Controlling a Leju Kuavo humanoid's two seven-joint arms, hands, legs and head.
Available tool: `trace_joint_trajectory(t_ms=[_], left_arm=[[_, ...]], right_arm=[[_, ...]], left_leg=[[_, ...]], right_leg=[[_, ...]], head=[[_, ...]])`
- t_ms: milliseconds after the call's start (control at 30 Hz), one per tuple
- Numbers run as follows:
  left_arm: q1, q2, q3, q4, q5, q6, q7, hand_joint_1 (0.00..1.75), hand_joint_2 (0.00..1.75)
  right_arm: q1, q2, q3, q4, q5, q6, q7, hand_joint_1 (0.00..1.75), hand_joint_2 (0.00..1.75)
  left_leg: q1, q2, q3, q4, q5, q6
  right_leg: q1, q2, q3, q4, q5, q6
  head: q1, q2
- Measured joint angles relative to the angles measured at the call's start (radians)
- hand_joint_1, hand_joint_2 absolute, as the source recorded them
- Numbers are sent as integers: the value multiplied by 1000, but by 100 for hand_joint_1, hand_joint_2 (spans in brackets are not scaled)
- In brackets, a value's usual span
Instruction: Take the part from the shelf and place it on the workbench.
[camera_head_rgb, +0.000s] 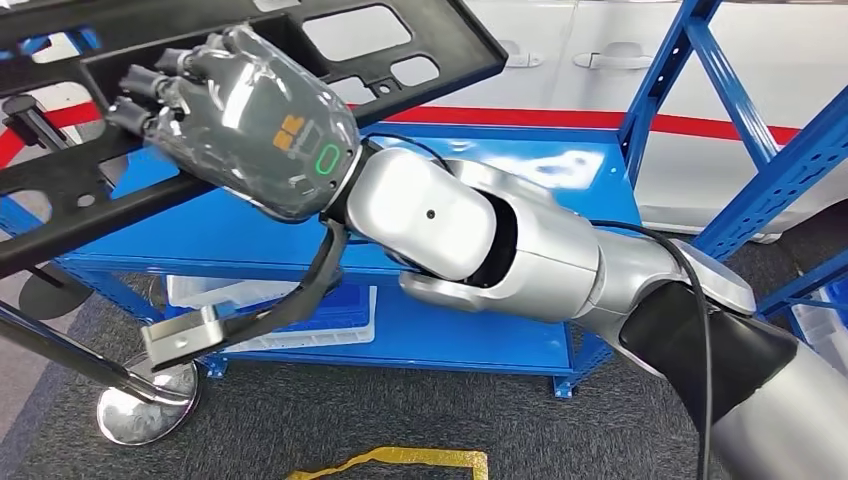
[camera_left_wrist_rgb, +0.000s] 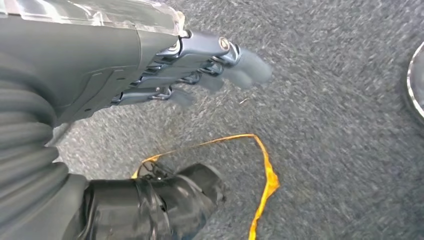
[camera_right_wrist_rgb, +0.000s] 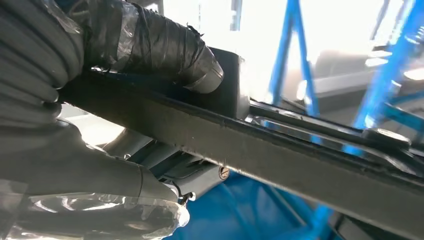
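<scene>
Bright even head view, glare on blue shelf (camera_head_rgb: 590, 165), blurred carpet (camera_left_wrist_rgb: 340, 125), blown-out backlight behind the right wrist view

The part (camera_head_rgb: 300, 40) is showing as matt black plastic, slightly dusty along its bar. The right robot hand (camera_head_rgb: 245, 120) is wearing a glossy dark grey shell under crinkled clear film, and its arm (camera_head_rgb: 480, 240) is gleaming in smooth silver. The shelf (camera_head_rgb: 500, 340) is looking like smooth, glossy blue-painted metal. The floor (camera_left_wrist_rgb: 340, 100) is lying as rough grey carpet beneath the left robot hand (camera_left_wrist_rgb: 165, 60), matt grey.
</scene>
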Motion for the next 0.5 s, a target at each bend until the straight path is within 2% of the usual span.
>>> trace_joint_trajectory(t_ms=[67, 167, 200, 233, 267, 333, 400, 467, 500], left_arm=[[0, 0, 0, 0, -2, 1, 0, 0, 175], [-2, 2, 0, 0, -2, 1, -1, 0, 175], [-3, 2, 0, 0, -2, 1, -1, 0, 175], [-3, 2, 0, 0, -2, 1, -1, 0, 175], [-3, 2, 0, 0, -3, 1, -1, 0, 175], [-5, 4, 0, 0, -4, 1, -2, 0, 175], [-8, 8, 0, 0, -4, 1, -2, 0, 175], [-9, 11, 0, 0, -4, 1, -3, 0, 175], [-9, 12, 0, 0, -4, 1, -3, 0, 175]], right_arm=[[-1, -2, 0, -1, 1, 0, 0, 175, 175], [0, -1, 0, -1, 3, 0, -1, 175, 175], [2, -1, 0, -1, 3, 0, -1, 175, 175], [2, -1, 0, -1, 4, 0, -2, 175, 175], [2, -2, 0, -1, 4, -1, -2, 175, 175], [-1, -2, 1, -2, 5, -1, -2, 175, 175], [-6, -2, 0, -3, 5, -1, -2, 175, 175], [-9, -3, 0, -4, 5, 0, -2, 175, 175], [-10, -3, 0, -4, 5, 0, -2, 175, 175]], left_leg=[[1, 3, -17, 37, -33, -5], [-2, 5, -85, 208, -126, -5], [-4, 5, -103, 251, -140, -3], [-6, 5, -105, 263, -137, 1], [-9, 5, -90, 238, -117, 7], [-18, 5, -20, 111, -62, 27], [-29, 6, 31, 16, -33, 43], [-35, 5, 34, 0, -23, 47], [-32, 5, 34, -7, -15, 48]], right_leg=[[0, -1, -1, -4, 4, -15], [6, -2, -4, -7, 9, -28], [10, -2, -5, -7, 11, -32], [15, -2, -8, -6, 13, -35], [20, -1, -10, -6, 15, -38], [26, 0, -13, -6, 21, -42], [29, 1, -16, -7, 28, -38], [26, 0, -20, -9, 38, -27], [25, -1, -23, -9, 41, -21]], head=[[-1, 0], [-2, 0], [-2, 0], [-1, 0], [-1, 0], [-1, 0], [0, 0], [0, 0], [0, 0]])
